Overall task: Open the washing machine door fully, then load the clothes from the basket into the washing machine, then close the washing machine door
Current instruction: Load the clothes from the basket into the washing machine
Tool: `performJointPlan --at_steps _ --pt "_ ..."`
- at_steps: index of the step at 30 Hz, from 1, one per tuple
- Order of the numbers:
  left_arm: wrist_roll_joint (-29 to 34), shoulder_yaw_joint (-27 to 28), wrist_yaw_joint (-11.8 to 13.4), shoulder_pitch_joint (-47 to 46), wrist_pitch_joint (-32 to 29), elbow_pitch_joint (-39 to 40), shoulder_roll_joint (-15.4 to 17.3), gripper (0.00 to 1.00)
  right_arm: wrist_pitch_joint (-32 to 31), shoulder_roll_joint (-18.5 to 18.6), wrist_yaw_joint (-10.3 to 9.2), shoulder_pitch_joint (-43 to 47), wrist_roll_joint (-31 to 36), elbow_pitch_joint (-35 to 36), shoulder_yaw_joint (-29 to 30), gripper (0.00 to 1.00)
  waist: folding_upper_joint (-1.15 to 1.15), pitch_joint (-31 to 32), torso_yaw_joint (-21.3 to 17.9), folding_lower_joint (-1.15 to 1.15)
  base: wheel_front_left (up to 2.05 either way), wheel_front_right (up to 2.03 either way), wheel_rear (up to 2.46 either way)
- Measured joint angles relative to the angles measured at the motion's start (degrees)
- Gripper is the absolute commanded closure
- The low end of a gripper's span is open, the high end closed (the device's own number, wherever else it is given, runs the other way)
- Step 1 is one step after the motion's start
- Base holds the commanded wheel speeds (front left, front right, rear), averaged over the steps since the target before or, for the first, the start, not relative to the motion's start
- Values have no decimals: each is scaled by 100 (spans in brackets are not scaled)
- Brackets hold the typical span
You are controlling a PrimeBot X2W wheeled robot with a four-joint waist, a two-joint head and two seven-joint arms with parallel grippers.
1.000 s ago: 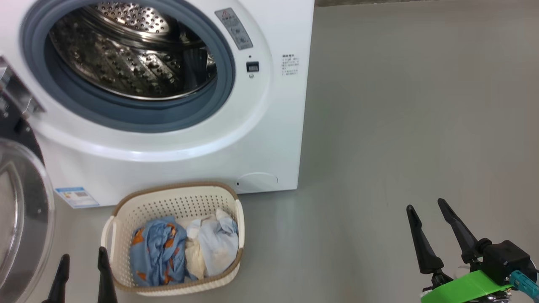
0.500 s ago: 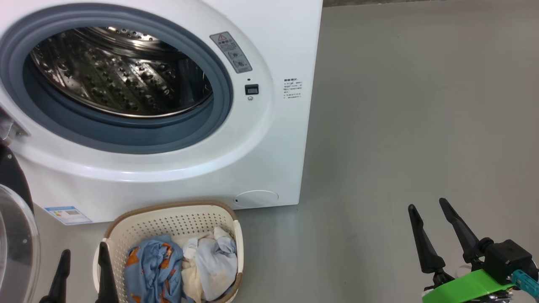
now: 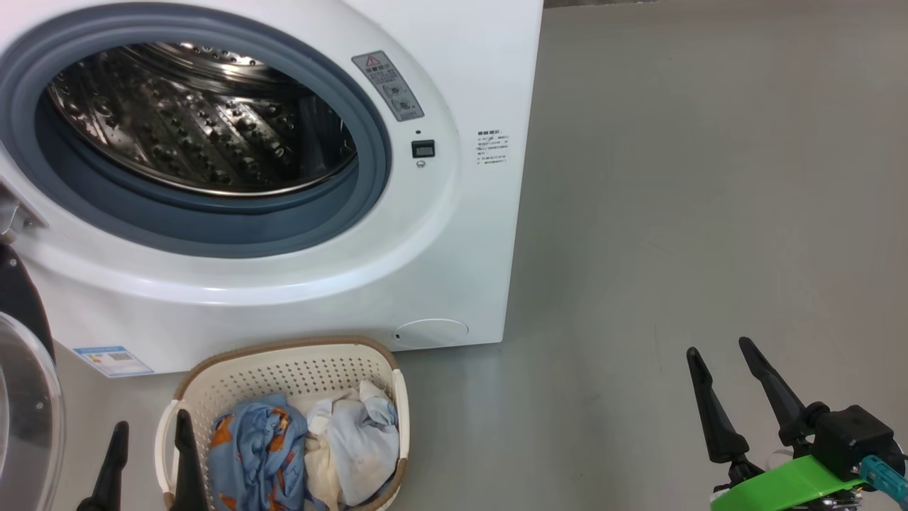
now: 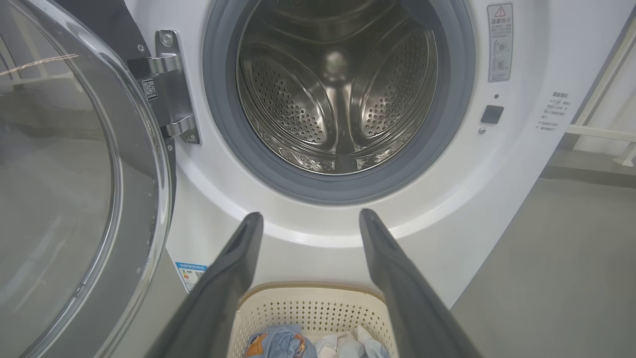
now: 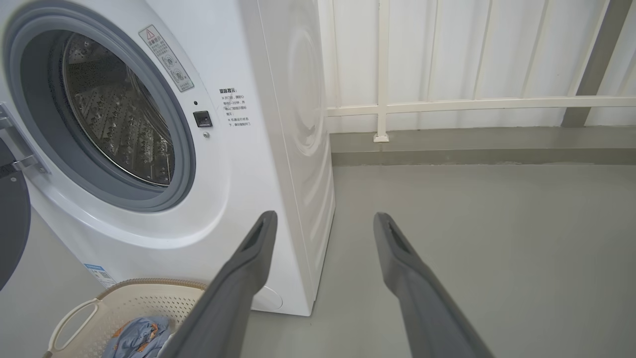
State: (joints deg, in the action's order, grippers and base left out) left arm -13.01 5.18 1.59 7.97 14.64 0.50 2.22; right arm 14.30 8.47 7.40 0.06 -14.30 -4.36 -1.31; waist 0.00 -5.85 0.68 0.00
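Your left gripper [image 3: 152, 422] hangs spread and empty at 7 o'clock, over the basket [image 3: 284, 348] rim. The clothes [image 3: 284, 454] lie inside at 6. Dipping in, it could snag that rim and drag the basket. Swinging toward 8 risks the open washing machine door [image 3: 21, 397]. The floor [image 3: 674, 177] lies bare from 1 to 4. Your right gripper [image 3: 718, 348], also spread and empty, waits at 5.

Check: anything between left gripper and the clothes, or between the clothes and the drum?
Nothing visible. The clothes lie uncovered in the basket by the open left gripper; the washing machine door is swung aside, drum empty.
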Motion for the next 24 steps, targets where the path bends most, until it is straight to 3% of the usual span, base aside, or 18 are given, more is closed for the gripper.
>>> performJointPlan --at_steps 11,24 --pt "-54 -115 25 -62 0 -34 0 0 0 0 0 -3 0 -4 1 0 0 -255 4 0 0 0 0" --pt "-193 -419 94 -915 0 -497 -2 0 0 69 0 -354 -47 18 33 0 0 -1038 79 0 0 0 0"
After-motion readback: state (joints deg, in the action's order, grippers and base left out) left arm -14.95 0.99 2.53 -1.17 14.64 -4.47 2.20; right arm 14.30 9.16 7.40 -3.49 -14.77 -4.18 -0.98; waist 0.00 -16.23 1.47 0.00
